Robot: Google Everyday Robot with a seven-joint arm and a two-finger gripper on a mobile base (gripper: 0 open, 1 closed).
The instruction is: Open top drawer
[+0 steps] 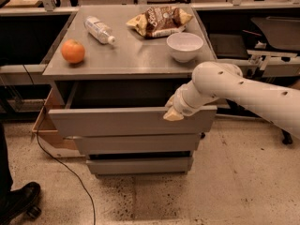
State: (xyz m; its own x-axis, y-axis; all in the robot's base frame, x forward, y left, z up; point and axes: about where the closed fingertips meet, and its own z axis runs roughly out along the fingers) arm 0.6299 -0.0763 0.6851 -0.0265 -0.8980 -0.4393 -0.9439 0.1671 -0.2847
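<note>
The top drawer (122, 122) is a wide grey metal drawer with a plain flat front. It stands pulled partly out from under the cabinet top, with a dark gap behind its upper edge. My gripper (172, 112) is at the end of the white arm that reaches in from the right. It sits on the upper edge of the drawer front, right of the middle, with pale fingertips (171, 116) over the front face. Two narrower grey drawer fronts (136, 143) below are closed.
On the cabinet top (131, 55) lie an orange (73, 51), a plastic bottle (99, 30), a chip bag (159, 20) and a white bowl (184, 46). A cardboard box (44, 130) and a cable (61, 165) are at the left. A person's shoe (18, 201) is bottom left.
</note>
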